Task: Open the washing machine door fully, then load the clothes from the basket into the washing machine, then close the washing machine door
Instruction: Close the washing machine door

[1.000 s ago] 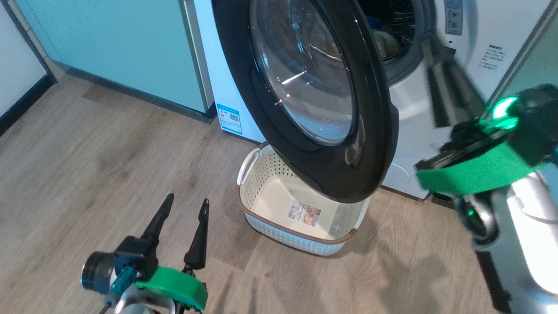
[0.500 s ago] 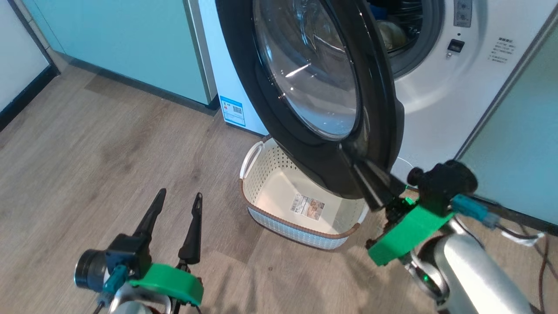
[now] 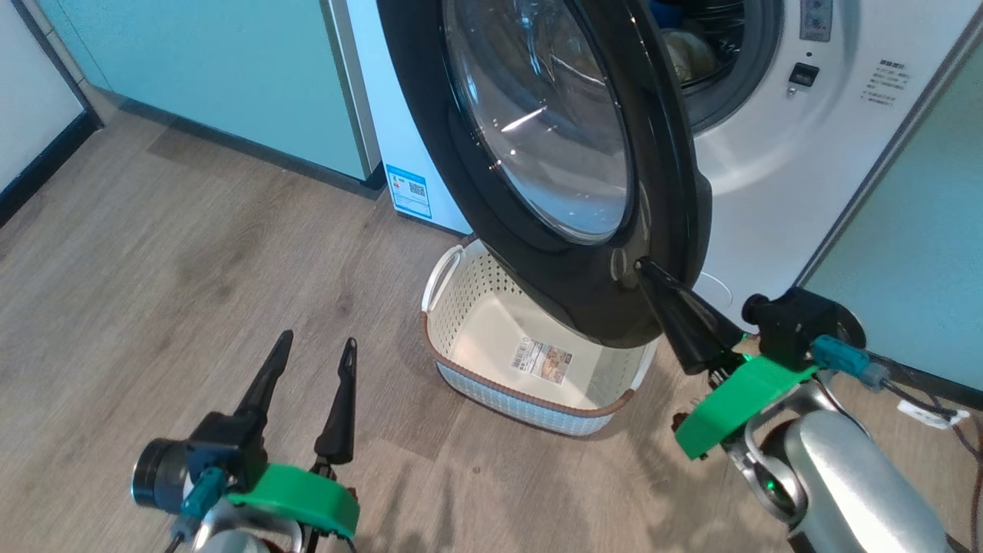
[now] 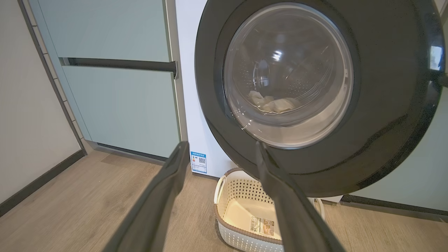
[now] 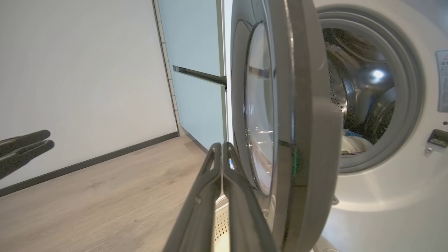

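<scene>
Head view: my right claw (image 3: 643, 267) pinched shut, tip at door (image 3: 537, 138) rim, low. My left claw (image 3: 318, 342) wide, idle. Basket (image 3: 522, 403) empty under door; clothes (image 3: 680, 57) in drum (image 3: 718, 38). Risk: tip skids off glossy rim; door stops short of latch.

Left end effector (image 3: 319, 339) wide — right (image 3: 643, 267) closed

Pale green cabinet (image 3: 230, 77) at left, dark horizontal groove (image 4: 119, 64) across front. Second green panel (image 3: 921, 246) at right. Wood-plank floor (image 3: 192, 253); dark skirting (image 3: 38, 173) under white wall (image 3: 31, 100). Cables (image 3: 944, 407) far right.
</scene>
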{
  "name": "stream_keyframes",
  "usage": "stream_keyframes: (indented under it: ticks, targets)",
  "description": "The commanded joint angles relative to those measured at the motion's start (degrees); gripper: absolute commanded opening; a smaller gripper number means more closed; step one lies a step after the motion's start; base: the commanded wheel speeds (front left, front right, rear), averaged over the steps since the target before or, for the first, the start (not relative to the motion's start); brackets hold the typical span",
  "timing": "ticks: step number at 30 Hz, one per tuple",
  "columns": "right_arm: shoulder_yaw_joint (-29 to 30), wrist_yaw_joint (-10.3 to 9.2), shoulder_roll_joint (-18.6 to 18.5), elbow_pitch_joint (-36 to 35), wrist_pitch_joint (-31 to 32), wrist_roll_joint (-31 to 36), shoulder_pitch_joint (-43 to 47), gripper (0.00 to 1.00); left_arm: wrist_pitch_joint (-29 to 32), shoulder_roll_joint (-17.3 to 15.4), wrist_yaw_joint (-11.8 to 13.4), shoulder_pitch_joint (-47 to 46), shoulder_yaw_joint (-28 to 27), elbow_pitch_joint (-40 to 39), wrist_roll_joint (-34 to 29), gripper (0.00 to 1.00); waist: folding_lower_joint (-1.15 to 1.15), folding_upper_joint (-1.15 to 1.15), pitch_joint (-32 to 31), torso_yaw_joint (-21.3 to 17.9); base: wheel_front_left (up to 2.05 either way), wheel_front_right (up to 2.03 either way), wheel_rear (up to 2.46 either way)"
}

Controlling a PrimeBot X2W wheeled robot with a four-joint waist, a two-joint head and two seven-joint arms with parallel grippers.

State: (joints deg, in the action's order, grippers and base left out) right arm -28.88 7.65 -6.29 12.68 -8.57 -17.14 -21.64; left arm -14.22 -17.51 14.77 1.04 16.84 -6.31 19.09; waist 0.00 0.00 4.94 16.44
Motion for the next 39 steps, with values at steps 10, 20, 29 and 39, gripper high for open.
stream_keyframes:
  ticks: [10, 20, 29, 39]
  targets:
    - [2.1, -0.16, -0.3, 3.6, -1.4, -0.3, -4.5, 0.0, -0.7, -0.5, -0.1, -3.0, -2.3, -1.3, -0.6, 1.0, 0.0, 0.0, 0.3, 0.4, 0.0, 0.0, 0.0]
    - [2.7, -0.16, -0.2, 6.7, -1.8, -0.5, -6.0, 0.0, -0.7, -0.3, -0.3, -3.1, -2.5, -1.5, -0.8, 1.0, 0.0, 0.0, 0.6, 0.4, 0.0, 0.0, 0.0]
    - [3.6, -0.16, -0.7, 7.8, -2.0, -0.7, -7.3, 0.0, -0.8, 0.1, -0.4, -3.2, -2.6, -1.6, -1.1, 1.0, 0.0, 0.0, 1.1, 0.3, 0.0, 0.0, 0.0]
    - [6.7, -0.16, -2.1, 8.9, -1.8, -0.2, -9.0, 0.0, -0.8, 1.3, -1.3, -4.2, -2.4, -1.9, -1.7, 1.0, 0.0, 0.0, 2.7, 0.5, 0.0, 0.0, 0.0]
